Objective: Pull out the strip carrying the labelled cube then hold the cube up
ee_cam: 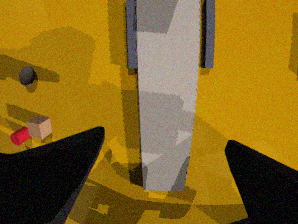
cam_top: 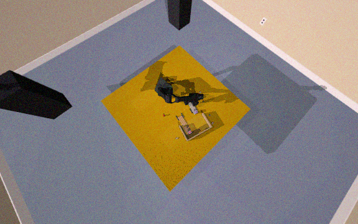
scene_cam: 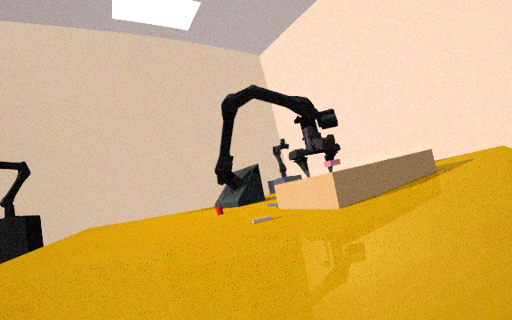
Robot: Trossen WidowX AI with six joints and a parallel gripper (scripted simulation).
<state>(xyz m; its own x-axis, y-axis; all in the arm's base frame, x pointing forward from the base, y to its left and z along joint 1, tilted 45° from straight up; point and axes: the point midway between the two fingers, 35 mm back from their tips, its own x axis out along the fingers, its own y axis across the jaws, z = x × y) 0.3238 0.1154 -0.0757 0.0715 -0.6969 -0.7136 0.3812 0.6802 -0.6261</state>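
Observation:
My gripper [scene_cam: 319, 172] [ee_cam: 167, 140] is open and empty. Its fingers stand on either side of the near end of a pale grey strip [cam_top: 192, 107] [ee_cam: 167, 80]; how high they are above it is hard to tell. The part of this strip in the wrist view shows no gap, and its far end is out of that view. A small lilac block [cam_top: 196, 112] shows at its far end in the top view. A tan strip [cam_top: 181, 119] lies to the left, with a pink block [cam_top: 189, 132] [scene_cam: 332, 163] beyond it, inside the walls. No label is readable.
A low wooden wall [cam_top: 199, 133] [scene_cam: 385, 178] surrounds the strips' far side. Blue-grey rails [ee_cam: 132, 45] [ee_cam: 208, 42] flank the pale strip. A red cylinder [cam_top: 164, 115] [scene_cam: 220, 211] [ee_cam: 20, 135], a tan cube [ee_cam: 40, 127] and a dark ball [ee_cam: 27, 75] lie to the left.

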